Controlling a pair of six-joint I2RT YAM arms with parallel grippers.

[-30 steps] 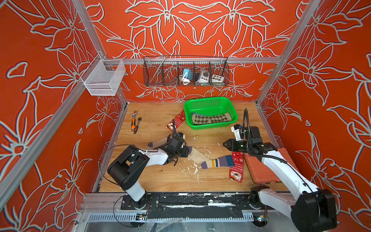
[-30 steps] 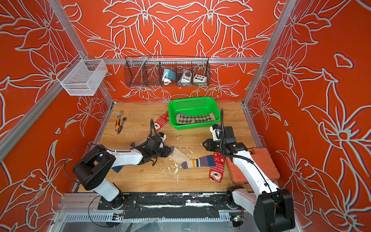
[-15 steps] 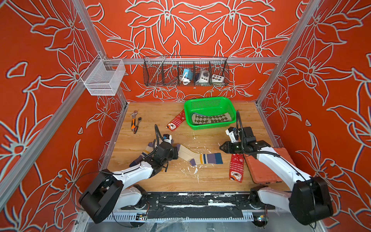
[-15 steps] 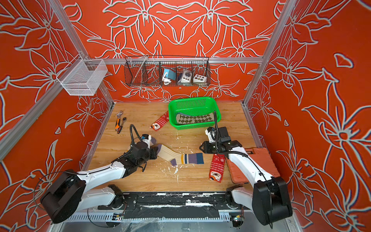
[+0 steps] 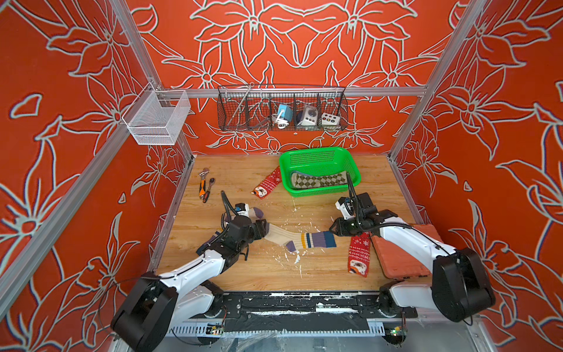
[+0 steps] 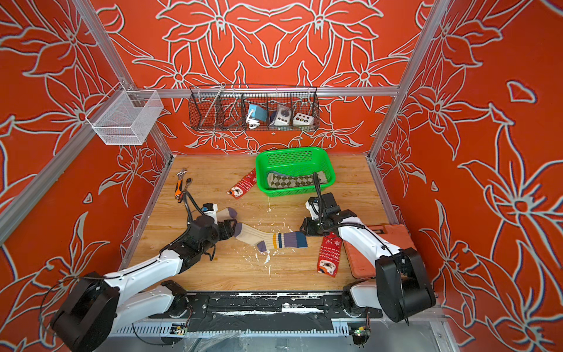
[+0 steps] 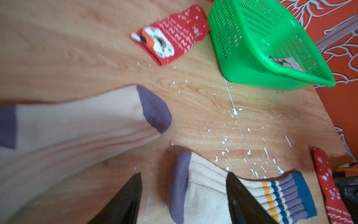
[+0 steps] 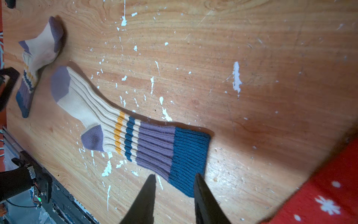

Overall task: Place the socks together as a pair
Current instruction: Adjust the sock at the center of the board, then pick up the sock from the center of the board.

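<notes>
A cream sock with a purple toe, striped leg and blue cuff (image 5: 300, 239) (image 6: 268, 239) lies flat mid-table. My left gripper (image 5: 264, 229) (image 7: 184, 173) is open, its jaws wide apart on either side of the sock's toe (image 7: 180, 182). My right gripper (image 5: 332, 228) (image 8: 175, 176) is open at the blue cuff (image 8: 188, 153), a corner of which lies between its tips. The matching sock (image 5: 256, 211) (image 7: 87, 120) (image 8: 38, 52) lies just behind the left gripper. One red snowflake sock (image 5: 268, 183) lies beside the basket, another (image 5: 359, 254) under the right arm.
A green basket (image 5: 316, 151) at the back holds an argyle sock (image 5: 318, 179). Hand tools (image 5: 205, 184) lie at the back left. An orange-red case (image 5: 402, 253) sits at the right edge under the right arm. A wire rack (image 5: 281, 108) and a white mesh basket (image 5: 155, 117) hang on the walls.
The left gripper dragged the cream sock leftward by its toe, then opened and let it go. The right gripper moved left and down to the sock's cuff.
</notes>
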